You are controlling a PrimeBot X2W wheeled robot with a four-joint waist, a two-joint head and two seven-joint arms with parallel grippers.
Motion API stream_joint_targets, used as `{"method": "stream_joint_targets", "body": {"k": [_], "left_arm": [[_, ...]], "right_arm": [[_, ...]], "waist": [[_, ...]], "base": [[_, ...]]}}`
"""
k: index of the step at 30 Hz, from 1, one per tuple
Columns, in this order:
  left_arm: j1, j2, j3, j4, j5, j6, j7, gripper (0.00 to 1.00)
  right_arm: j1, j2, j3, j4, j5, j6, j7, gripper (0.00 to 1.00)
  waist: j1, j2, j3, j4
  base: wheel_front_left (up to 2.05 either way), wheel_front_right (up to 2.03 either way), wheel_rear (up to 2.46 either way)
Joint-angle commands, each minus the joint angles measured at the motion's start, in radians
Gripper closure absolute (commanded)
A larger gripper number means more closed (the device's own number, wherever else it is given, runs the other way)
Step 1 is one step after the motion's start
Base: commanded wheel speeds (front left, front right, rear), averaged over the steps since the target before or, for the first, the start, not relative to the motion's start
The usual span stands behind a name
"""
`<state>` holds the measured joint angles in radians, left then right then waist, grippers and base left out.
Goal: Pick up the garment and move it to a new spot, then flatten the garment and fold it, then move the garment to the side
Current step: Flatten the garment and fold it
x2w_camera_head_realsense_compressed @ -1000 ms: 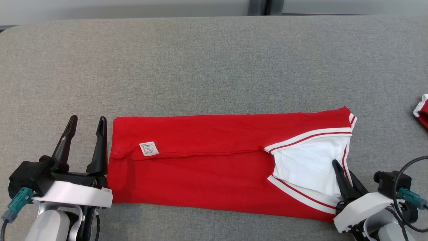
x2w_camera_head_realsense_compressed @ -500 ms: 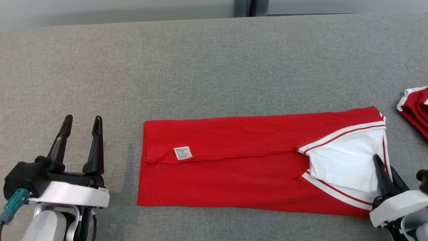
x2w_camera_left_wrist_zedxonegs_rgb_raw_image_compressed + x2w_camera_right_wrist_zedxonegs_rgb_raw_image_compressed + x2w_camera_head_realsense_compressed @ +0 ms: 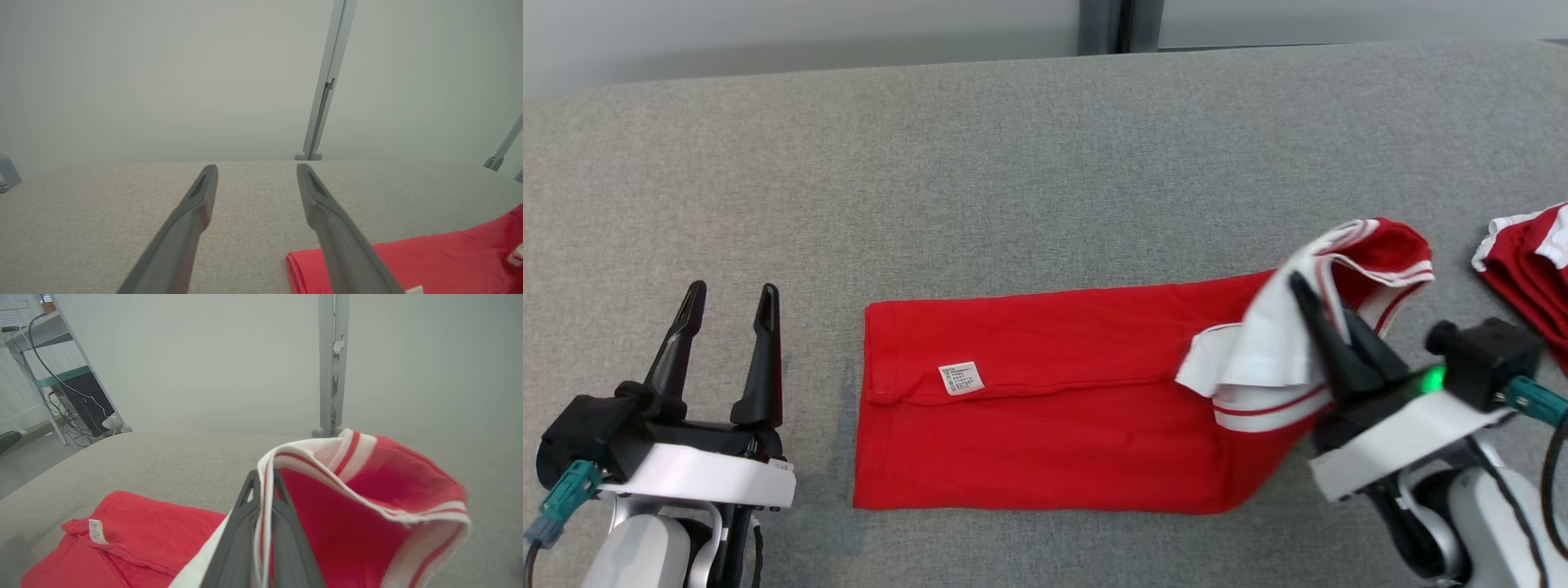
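Observation:
A red garment (image 3: pixel 1045 408) with white striped trim lies folded lengthwise on the grey padded table (image 3: pixel 980 163), a small white label (image 3: pixel 961 378) near its left end. My right gripper (image 3: pixel 1311 298) is shut on the garment's white-trimmed right end and holds it lifted and curled over the rest. In the right wrist view the trim (image 3: pixel 327 457) is pinched between the two fingers of the right gripper (image 3: pixel 263 479). My left gripper (image 3: pixel 731 298) stands open just left of the garment, touching nothing. The left wrist view shows the open left gripper (image 3: pixel 256 179) and the garment's corner (image 3: pixel 392 261).
Another red and white cloth (image 3: pixel 1527 253) lies at the table's right edge. A grey post (image 3: pixel 333 363) rises behind the table's far edge before a pale wall. Shelving with cables (image 3: pixel 69 388) stands off the far left in the right wrist view.
My right gripper has risen and moved left, lifting the garment's trimmed right end off the table and curling it over. The camera has shifted. My left gripper stays open in place.

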<state>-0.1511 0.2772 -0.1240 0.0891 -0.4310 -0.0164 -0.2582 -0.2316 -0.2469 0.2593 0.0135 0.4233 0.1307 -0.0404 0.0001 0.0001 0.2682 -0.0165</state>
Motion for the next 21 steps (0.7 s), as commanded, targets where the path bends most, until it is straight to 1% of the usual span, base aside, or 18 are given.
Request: {"method": "stream_joint_targets", "body": {"k": [1,4,8,14,21], "left_arm": [[-0.006,0.008,0.000,-0.004,0.004,0.004,0.001,0.00],[-0.016,0.008,-0.005,-0.004,0.004,0.002,0.001,0.00],[-0.030,0.003,-0.015,0.000,0.002,-0.006,0.002,0.00],[-0.053,-0.012,-0.033,0.018,0.004,-0.018,-0.001,0.00],[-0.074,-0.030,-0.046,0.038,0.010,-0.026,-0.005,0.00]], "right_arm": [[-0.021,0.013,0.023,-0.025,-0.001,0.000,0.018,1.00],[-0.061,0.052,0.099,-0.055,0.014,0.000,0.047,1.00],[-0.125,0.109,0.205,-0.024,0.040,0.000,0.053,1.00],[-0.223,0.169,0.347,0.109,0.103,0.000,0.029,1.00],[-0.322,0.193,0.465,0.286,0.180,0.000,-0.036,1.00]], "waist": [[-0.0001,-0.0001,0.002,0.003],[-0.0001,-0.0001,0.006,0.013],[-0.0001,-0.0001,0.015,0.037],[-0.0001,-0.0001,0.032,0.081],[-0.0001,-0.0001,0.053,0.123]], "base": [[0.00,0.00,0.00],[0.00,0.00,0.00],[0.00,0.00,0.00],[0.00,0.00,0.00],[0.00,0.00,0.00]]}}
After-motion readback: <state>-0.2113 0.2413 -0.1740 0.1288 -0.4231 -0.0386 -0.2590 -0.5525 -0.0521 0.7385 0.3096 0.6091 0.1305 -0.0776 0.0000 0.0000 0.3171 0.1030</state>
